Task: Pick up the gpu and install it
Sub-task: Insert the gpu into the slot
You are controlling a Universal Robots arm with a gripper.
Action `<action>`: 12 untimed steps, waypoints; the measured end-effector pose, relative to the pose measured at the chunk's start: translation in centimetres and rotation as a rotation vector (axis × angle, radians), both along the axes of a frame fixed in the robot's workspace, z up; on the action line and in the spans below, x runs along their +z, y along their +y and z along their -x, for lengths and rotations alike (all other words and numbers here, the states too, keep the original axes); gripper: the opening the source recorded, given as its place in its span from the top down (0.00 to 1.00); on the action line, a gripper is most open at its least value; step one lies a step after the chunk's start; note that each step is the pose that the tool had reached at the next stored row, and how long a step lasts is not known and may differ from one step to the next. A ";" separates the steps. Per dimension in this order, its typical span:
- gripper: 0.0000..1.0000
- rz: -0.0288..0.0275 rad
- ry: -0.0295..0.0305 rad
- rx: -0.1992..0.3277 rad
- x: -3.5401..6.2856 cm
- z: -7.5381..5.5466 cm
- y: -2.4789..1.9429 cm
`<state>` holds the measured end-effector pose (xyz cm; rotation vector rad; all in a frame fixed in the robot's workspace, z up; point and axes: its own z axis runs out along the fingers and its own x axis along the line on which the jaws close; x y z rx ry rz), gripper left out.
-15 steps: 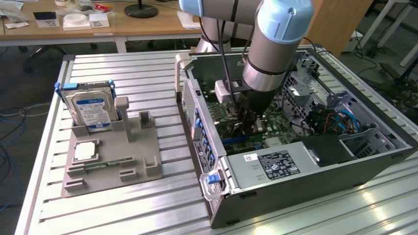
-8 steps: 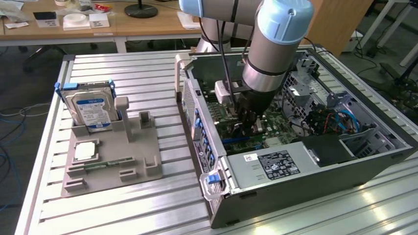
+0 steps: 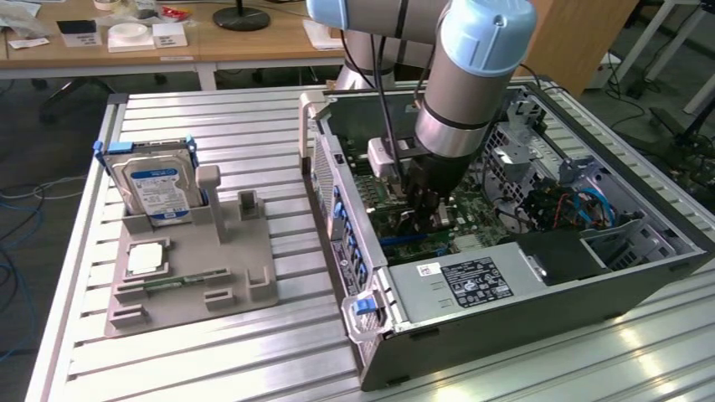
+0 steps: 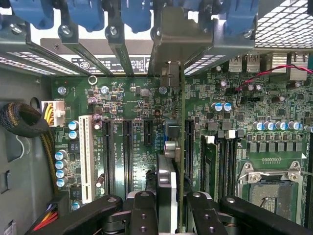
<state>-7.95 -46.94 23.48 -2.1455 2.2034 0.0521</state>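
Observation:
My gripper [image 3: 428, 211] is down inside the open computer case [image 3: 581, 285], just over the green motherboard [image 4: 122, 103]. It is shut on the gpu [image 4: 168, 171], which the wrist view catches edge-on between the two black fingers [image 4: 144, 210]. The card stands upright, and its thin brownish board edge runs along a black expansion slot [image 4: 189, 142]. Its metal end bracket [image 4: 168, 34] reaches the case's rear slot openings. In the exterior view the gpu [image 3: 416, 219] hangs dark below the wrist, partly hidden by the arm.
A grey holder [image 3: 190, 268] on the slatted table carries the silver hard drive [image 3: 156, 184], a square chip [image 3: 146, 260] and a narrow green memory stick [image 3: 179, 282]. Inside the case are the power supply [image 3: 491, 280], blue slot latches [image 4: 88, 12], the processor socket [image 4: 269, 186] and cable bundles [image 4: 24, 122].

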 end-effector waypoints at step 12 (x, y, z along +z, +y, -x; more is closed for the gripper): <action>0.72 0.0001 -0.0001 0.000 0.35 0.0 0.02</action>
